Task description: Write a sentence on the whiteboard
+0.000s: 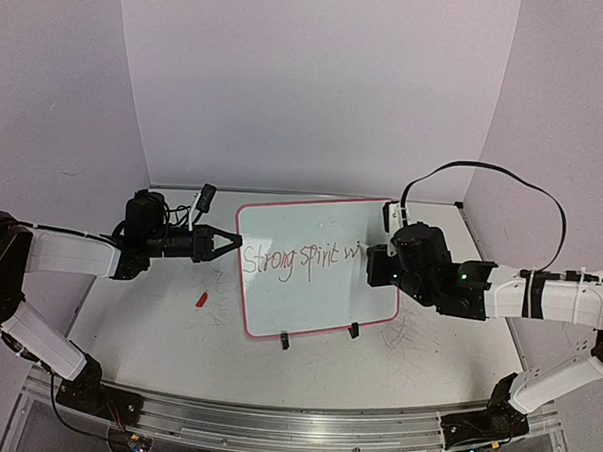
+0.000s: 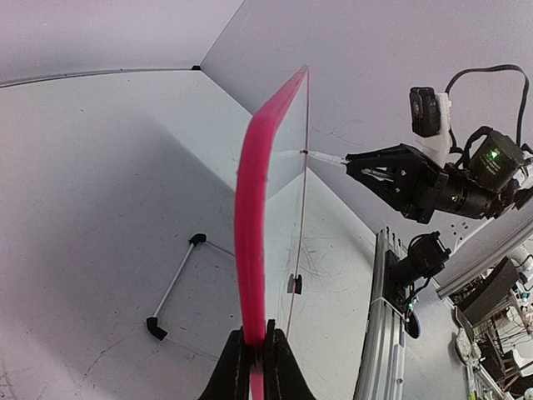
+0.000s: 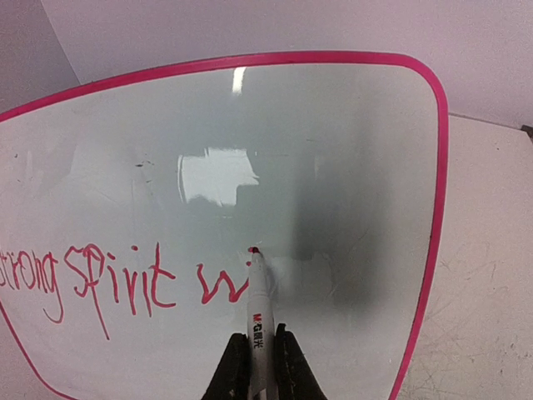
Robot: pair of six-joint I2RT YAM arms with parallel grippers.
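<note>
Whiteboard propped at the centre of the table, sentence partly written.
From above, the red lettering's end is visible just left of the right gripper; "Strong Spirit wi" is legible. The board's rim is pinched by the left gripper; a marker is clamped in the right.

Red sentence on a white, pink-rimmed whiteboard.

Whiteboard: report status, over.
Left gripper shut on the whiteboard rim. Right gripper shut on the marker, tip on the board. Sentence reads "Strong spirit wi", unfinished. Small red object on table, clear of board.
</note>
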